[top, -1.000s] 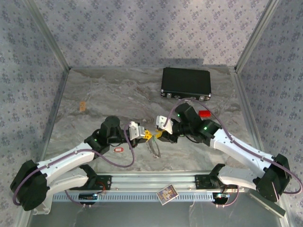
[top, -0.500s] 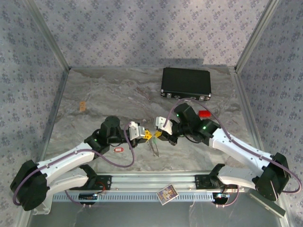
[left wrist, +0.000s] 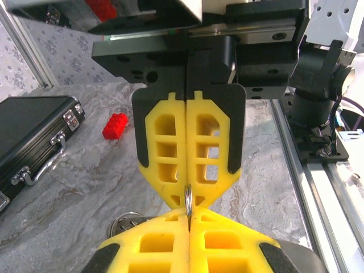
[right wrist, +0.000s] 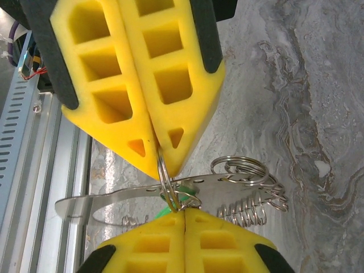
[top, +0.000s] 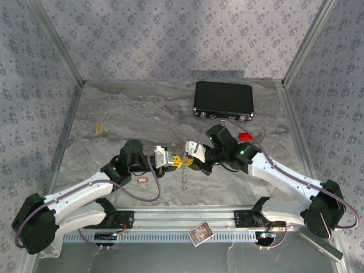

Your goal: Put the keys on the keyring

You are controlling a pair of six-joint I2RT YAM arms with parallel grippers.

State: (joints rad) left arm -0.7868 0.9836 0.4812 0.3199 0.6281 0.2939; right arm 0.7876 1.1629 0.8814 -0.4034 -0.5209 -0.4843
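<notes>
Silvery, thin keyring (right wrist: 164,179) stands edge-on, pinched by jaws of the left gripper (right wrist: 160,158).

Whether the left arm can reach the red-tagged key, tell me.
Probably not yet: the left gripper is shut on a split ring, tip to tip with the right gripper; the red-tagged key lies uncovered.

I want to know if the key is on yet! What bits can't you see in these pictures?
- Green tag: right wrist view, mostly hidden behind the right gripper.
- Split ring: left wrist view, mostly buried in the left gripper.
- Whether they are linked: top view, too small between the grippers.
- Red-tagged key: top view, blade too small to see.
</notes>
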